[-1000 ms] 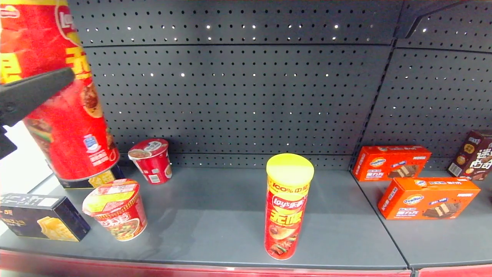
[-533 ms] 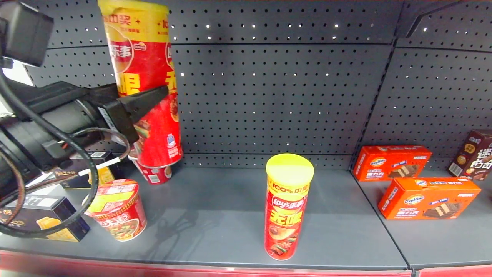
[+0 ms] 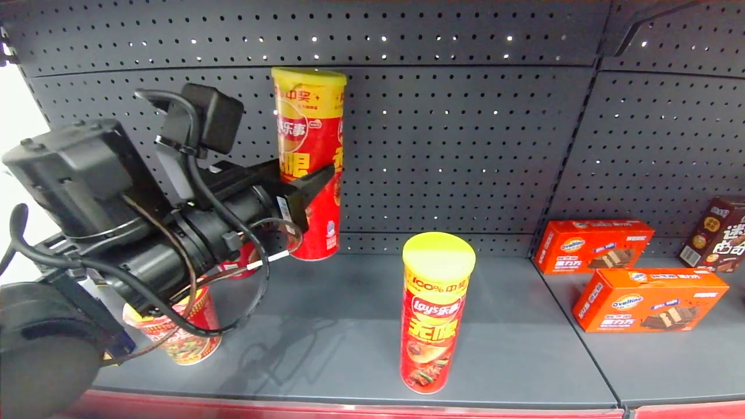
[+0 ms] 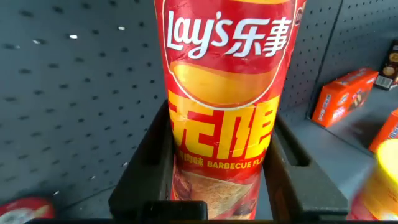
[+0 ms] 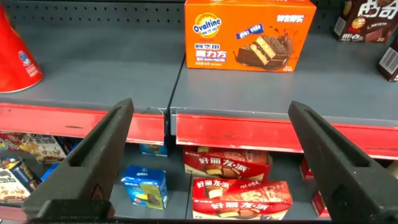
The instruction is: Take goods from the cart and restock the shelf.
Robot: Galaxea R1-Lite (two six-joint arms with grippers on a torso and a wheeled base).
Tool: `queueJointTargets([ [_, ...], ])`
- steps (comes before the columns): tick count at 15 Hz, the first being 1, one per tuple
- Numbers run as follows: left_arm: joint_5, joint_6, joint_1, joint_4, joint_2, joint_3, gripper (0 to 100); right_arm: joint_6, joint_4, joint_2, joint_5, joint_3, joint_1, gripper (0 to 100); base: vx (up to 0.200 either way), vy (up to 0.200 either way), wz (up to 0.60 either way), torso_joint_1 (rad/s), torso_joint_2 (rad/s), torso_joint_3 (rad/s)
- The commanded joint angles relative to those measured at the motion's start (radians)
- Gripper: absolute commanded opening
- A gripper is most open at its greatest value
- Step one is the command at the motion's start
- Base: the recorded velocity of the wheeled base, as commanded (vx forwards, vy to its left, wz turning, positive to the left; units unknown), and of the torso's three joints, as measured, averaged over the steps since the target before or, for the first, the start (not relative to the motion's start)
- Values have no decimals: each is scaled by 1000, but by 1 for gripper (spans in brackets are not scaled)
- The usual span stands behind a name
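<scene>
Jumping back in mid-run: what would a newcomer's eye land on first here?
First, the tall red and yellow chip can, roughly upright in the left gripper in the air above the grey shelf. Next, a matching second can standing alone near the shelf's front edge. To its right lie two orange boxes.

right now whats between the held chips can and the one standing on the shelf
Nothing; the head view shows only bare shelf between held can and standing can.
</scene>
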Motion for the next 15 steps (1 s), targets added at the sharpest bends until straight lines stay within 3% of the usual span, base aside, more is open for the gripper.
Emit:
queueJointTargets([
  [1,5,-1,0,-61,103,39,0,-1,0,-5,1,0,0,100,0,0,0,0,0,0],
  [3,8,-10,0,-75,127,53,0,2,0,-5,1,-1,0,100,0,0,0,0,0,0],
  [6,43,-53,-5,-161,180,47,0,2,-1,-5,1,-1,-1,100,0,0,0,0,0,0],
  [8,77,-53,-9,-247,218,54,0,2,-1,-5,1,-1,0,100,0,0,0,0,0,0],
  [12,119,-53,-51,-271,247,42,0,2,-1,-5,1,-1,0,100,0,0,0,0,0,0],
  [13,123,-50,-59,-306,273,42,0,2,-1,-5,1,-1,0,100,0,0,0,0,0,0],
  [15,134,-42,-54,-503,384,30,0,2,-1,-5,1,-1,0,100,0,0,0,0,0,0],
])
